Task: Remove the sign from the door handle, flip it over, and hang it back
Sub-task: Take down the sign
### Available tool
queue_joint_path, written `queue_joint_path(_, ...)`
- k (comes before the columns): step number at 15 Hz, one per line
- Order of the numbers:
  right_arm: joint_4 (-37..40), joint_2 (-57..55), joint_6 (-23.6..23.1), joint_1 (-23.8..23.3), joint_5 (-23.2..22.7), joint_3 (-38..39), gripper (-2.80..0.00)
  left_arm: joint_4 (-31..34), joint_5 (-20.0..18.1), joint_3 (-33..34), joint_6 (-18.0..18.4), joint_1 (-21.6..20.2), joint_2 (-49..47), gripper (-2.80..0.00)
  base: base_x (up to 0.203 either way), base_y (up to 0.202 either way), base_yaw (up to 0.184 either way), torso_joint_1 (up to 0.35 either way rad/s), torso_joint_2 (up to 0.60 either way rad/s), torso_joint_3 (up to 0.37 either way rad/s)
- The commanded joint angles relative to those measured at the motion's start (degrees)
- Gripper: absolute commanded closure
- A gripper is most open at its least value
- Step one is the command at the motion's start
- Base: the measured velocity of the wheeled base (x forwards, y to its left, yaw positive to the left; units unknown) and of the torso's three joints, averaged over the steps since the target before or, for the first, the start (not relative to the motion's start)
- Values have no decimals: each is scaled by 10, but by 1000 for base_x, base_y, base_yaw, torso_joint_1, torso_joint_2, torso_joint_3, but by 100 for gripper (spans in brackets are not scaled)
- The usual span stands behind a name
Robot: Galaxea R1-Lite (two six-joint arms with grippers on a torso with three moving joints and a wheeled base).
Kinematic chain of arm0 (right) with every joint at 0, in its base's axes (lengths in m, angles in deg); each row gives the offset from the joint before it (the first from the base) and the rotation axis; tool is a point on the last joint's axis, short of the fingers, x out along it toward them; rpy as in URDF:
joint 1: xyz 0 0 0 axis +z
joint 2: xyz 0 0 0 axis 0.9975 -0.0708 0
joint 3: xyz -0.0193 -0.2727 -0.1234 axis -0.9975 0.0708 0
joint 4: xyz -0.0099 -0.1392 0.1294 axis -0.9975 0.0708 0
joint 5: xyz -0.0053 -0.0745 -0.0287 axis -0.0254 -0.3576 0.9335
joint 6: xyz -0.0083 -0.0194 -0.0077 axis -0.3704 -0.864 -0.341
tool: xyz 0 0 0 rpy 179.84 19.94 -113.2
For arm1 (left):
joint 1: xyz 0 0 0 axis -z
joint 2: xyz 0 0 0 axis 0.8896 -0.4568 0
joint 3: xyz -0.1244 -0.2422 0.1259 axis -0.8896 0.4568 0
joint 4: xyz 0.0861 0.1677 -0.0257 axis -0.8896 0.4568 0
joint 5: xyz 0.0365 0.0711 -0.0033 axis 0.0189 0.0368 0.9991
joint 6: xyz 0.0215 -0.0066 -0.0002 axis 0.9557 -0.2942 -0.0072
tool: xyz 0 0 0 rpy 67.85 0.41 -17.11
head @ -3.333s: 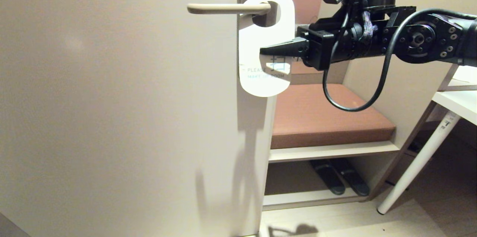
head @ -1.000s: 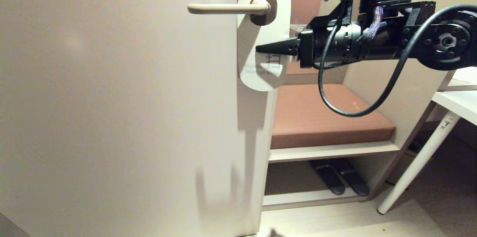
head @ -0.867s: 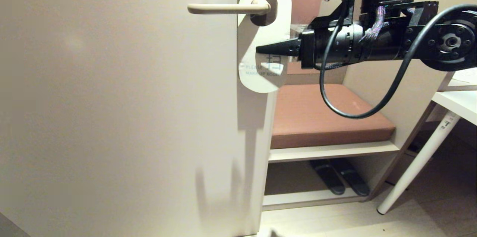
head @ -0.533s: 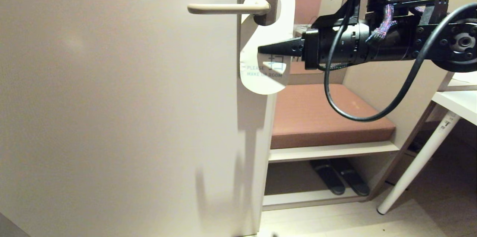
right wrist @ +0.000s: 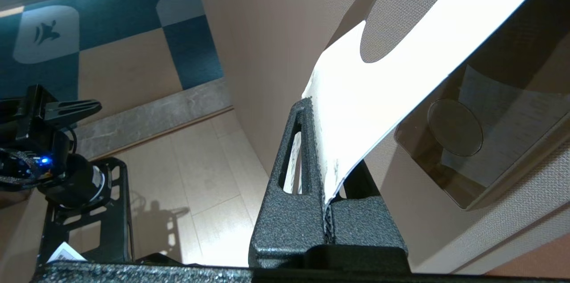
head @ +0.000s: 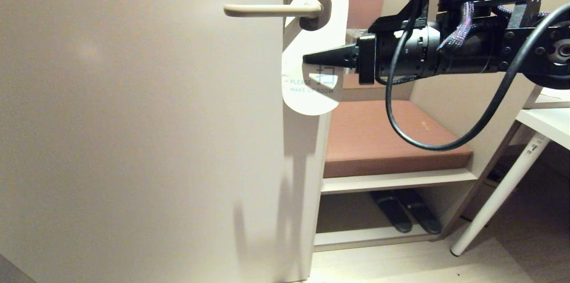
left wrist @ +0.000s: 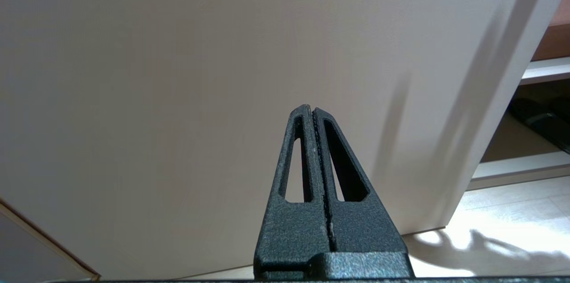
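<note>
Matte black right arm (head: 445,51), round joint ringed with screws; a black cable (head: 445,140) loops beneath; textured, slotted wedge fingers (right wrist: 303,171); braided purple wiring.

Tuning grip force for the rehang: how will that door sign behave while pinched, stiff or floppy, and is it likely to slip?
Probably semi-stiff: the sign keeps its flat shape while the right gripper pinches only one edge. In the wrist view it looks like thin card, so likely light and able to bow if pushed against the door handle. The smooth white face may slide between the pads.

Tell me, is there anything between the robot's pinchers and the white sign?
Nothing. The right gripper is shut right on the sign, with the card clamped between its fingers; the right wrist view shows it best.
</note>
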Motion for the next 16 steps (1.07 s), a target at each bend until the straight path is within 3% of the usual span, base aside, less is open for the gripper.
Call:
queue_joint_path(1,0,-3,0,6,21,2,0,0,0,0,0,0,0,0,0,0,0,0,0,0)
queue_joint_path(4,-1,-5,13,14,45,3,0,0,0,0,0,0,0,0,0,0,0,0,0,0)
queue_joint_path(7,-2,-13,14,26,105,1,0,0,0,0,0,0,0,0,0,0,0,0,0,0)
queue_joint_path(10,-3,-13,15,33,118,0,0,0,0,0,0,0,0,0,0,0,0,0,0,0)
queue_joint_path(16,-3,-14,49,61,213,-5,0,0,0,0,0,0,0,0,0,0,0,0,0,0)
